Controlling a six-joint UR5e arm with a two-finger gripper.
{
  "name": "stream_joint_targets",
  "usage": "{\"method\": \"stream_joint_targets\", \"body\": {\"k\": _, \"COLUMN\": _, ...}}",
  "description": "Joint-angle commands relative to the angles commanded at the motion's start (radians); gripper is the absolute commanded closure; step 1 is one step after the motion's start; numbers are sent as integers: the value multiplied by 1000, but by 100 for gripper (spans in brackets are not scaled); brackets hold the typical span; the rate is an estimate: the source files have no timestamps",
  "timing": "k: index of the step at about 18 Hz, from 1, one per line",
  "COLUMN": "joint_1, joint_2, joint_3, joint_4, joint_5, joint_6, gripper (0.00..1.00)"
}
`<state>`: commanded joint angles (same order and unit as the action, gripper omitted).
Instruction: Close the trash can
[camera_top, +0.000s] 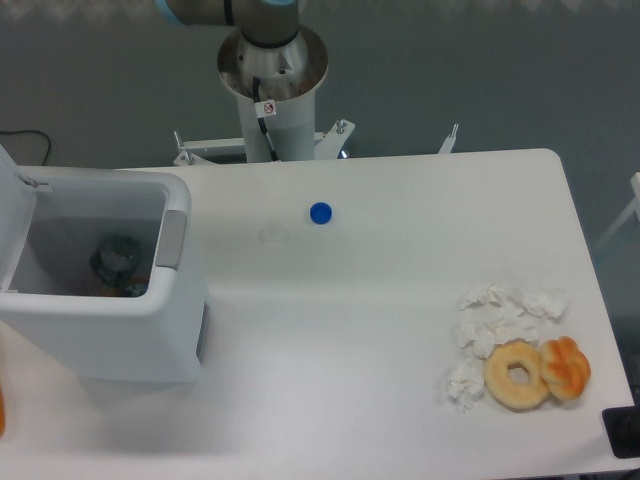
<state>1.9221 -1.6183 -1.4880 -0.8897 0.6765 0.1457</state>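
Camera view, near edge first: you have a bagel (517, 374) touching an orange pastry (566, 366) with crumpled white tissues (497, 325) just beside them, all well to the right of the trash can (100, 300). That trash can sits at the table's (380, 300) left end with its lid (12, 215) standing up at the left side, the grey push tab (173, 238) on the right rim, and dark rubbish visible inside. Farther back, right of the can, you see a blue bottle cap (320, 212), then the arm's pedestal (272, 85) behind the table; the gripper is out of frame, so finger state cannot be told.
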Motion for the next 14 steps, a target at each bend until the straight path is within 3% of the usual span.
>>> {"method": "stream_joint_targets", "body": {"k": 5, "joint_1": -11, "joint_2": -35, "joint_3": 0, "joint_4": 0, "joint_5": 0, "joint_6": 5, "gripper": 0}}
{"method": "stream_joint_targets", "body": {"k": 14, "joint_1": 0, "joint_2": -37, "joint_3": -8, "joint_4": -2, "joint_5": 58, "joint_6": 12, "gripper": 0}}
